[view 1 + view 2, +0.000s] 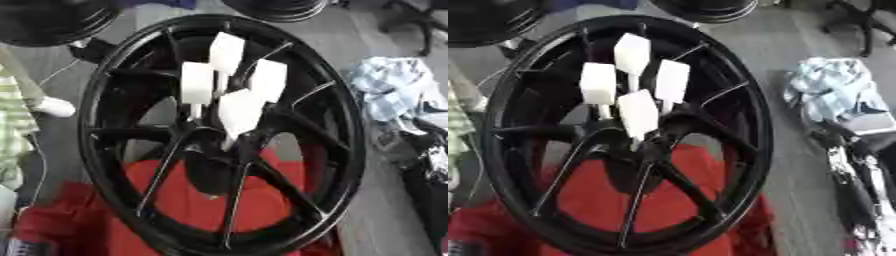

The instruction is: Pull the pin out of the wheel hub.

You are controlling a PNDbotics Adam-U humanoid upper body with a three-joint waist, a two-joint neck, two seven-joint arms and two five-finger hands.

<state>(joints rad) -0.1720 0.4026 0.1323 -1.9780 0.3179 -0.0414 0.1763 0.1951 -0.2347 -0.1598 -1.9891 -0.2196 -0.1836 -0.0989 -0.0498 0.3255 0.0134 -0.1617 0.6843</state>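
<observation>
Left eye view: a black wheel (350, 125) is seen filling the middle of the frame, laid over a red cloth (192, 200), with its hub (208, 142) just below the frame's centre. Four white-headed pins are stood in a cluster above the hub; the lowest pin (238, 112) is set nearest it, its thin stem running down into the hub among the spokes. The long axis of each pin is seen running from the upper middle of the frame down toward the hub, tilted only slightly, so the pull is judged to be along that line, up and away from the hub.

No left hand is shown in either view. A dark, partly silver shape at the lower right edge of the right eye view is taken to be the right hand (849, 150), beside a crumpled light cloth (833, 90); whether it is open or closed cannot be told. It is well apart from the pins, outside the rim, and nothing is held on any pin. From there the pins lie to the left and slightly upward in the frame, so the right arm is judged the nearer one.
</observation>
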